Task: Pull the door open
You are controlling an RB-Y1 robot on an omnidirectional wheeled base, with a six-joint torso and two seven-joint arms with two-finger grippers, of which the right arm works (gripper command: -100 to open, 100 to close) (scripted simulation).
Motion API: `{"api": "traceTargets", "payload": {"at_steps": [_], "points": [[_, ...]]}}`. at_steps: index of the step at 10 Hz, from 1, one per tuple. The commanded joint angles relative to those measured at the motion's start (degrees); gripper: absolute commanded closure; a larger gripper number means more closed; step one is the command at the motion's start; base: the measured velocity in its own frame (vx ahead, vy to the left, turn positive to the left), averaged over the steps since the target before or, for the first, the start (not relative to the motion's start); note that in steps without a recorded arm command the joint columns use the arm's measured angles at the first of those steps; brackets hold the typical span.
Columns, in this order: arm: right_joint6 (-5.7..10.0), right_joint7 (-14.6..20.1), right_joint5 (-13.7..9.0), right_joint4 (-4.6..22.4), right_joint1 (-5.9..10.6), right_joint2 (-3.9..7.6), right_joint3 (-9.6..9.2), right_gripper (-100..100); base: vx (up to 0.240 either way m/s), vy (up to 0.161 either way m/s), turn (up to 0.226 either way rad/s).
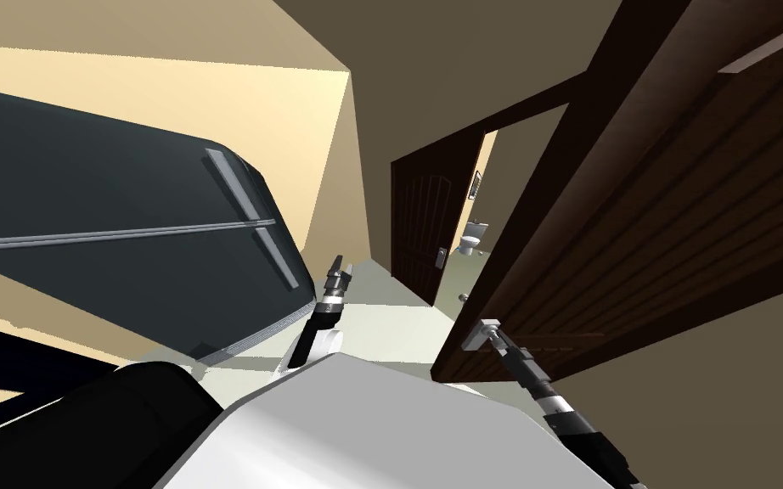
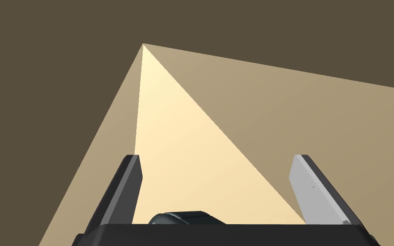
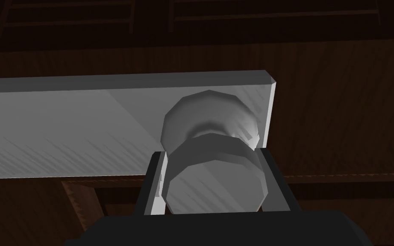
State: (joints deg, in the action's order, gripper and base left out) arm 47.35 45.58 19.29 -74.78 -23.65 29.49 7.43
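Right jaws gripping grey knob (image 3: 213,188), dark wooden door (image 1: 636,255), left jaws spread

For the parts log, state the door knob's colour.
The knob is plain grey, on a lighter grey plate; best seen in the right wrist view.

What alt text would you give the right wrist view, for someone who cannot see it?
The right fingers press both sides of a round grey knob. The knob stands out from a long grey plate fixed to a dark brown door.
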Motion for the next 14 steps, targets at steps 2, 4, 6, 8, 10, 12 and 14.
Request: {"api": "traceTargets", "payload": {"at_steps": [2,4,6,8,10,12,14], "points": [[4.39,0.47,-0.02,1.43,-2.56,1.17,0.61,100,-0.045,-0.023,0.051],[6.96,0.67,-0.09,2.13,-3.37,1.70,0.94,100,-0.043,-0.025,0.012],[8.88,0.87,-0.16,2.80,-4.15,2.21,1.26,100,-0.043,-0.024,0.032],[12.12,1.24,-0.29,4.05,-5.61,3.17,1.85,100,-0.040,-0.023,0.038],[15.39,1.55,-0.39,5.09,-6.82,3.96,2.34,100,-0.062,-0.044,0.039],[17.33,1.75,-0.46,5.77,-7.62,4.48,2.66,100,-0.062,-0.033,0.017],[18.76,1.04,-0.50,7.15,-8.11,4.37,3.04,100,0.006,-0.010,0.046]]}}
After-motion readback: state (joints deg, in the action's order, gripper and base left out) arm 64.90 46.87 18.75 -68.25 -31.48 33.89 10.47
